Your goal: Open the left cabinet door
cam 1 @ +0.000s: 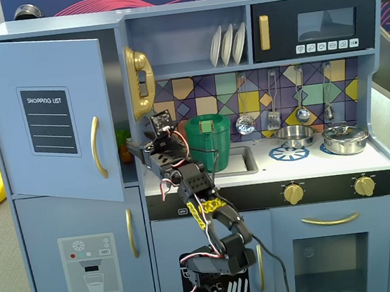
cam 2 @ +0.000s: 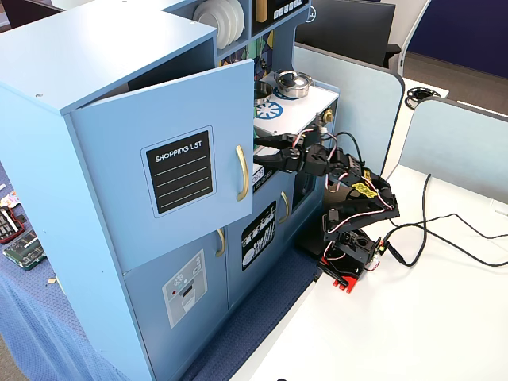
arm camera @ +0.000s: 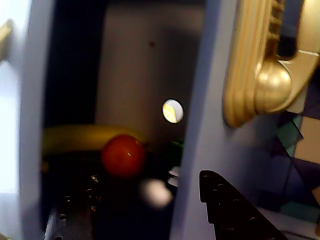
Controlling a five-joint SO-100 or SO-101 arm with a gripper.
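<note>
The left cabinet door [cam 1: 44,121], blue-grey with a black "SHOPPING LIST" panel and a vertical gold handle [cam 1: 96,146], stands partly swung open; it also shows in the other fixed view [cam 2: 167,167]. My gripper [cam 1: 136,152] is open and empty at the gap behind the door's free edge, pointing into the cabinet [cam 2: 263,151]. In the wrist view my gripper [arm camera: 150,212] has one finger in the opening and the other finger [arm camera: 235,210] outside the cabinet's side wall [arm camera: 200,125]. The door's edge [arm camera: 30,125] is at the left. Inside lie a red tomato [arm camera: 123,155] and a banana [arm camera: 85,137].
A gold toy phone [cam 1: 140,82] hangs on the wall right of the opening [arm camera: 260,70]. A green pot [cam 1: 209,143] sits by the sink behind the arm. The ice-dispenser door [cam 1: 89,264] is below. Cables [cam 2: 444,230] trail over the white table.
</note>
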